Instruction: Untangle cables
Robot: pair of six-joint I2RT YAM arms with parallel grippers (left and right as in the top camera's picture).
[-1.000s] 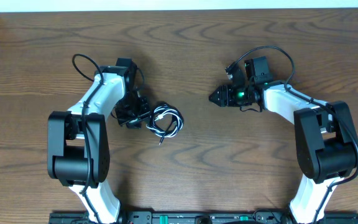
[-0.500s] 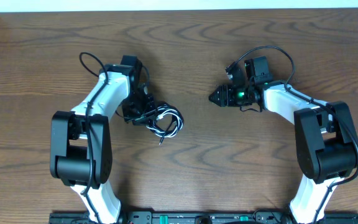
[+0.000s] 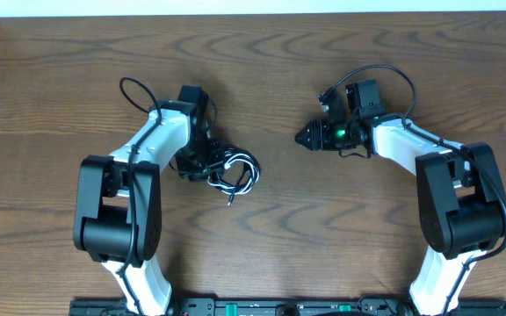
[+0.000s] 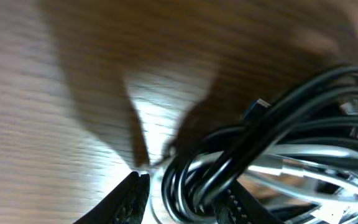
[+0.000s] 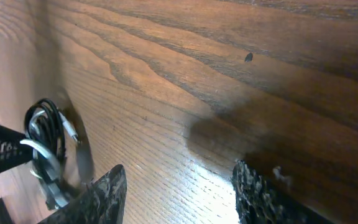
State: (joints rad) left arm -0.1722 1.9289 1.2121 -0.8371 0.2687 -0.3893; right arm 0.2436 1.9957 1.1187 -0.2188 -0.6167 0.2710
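Seemingly bent low, left pincer (image 4: 182, 186) straddles cables (image 4: 278, 143), grip unclear; right pincer (image 5: 179, 169) hovers spread.

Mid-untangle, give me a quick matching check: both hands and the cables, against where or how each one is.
Things:
1. left hand
2. right hand
3. cables

Place or state:
A. a coiled heap lying on the table
B. fingers apart over bare wood, nothing between them
C. fingers on either side of the black and white loops

Pairs: 1-C, 2-B, 3-A
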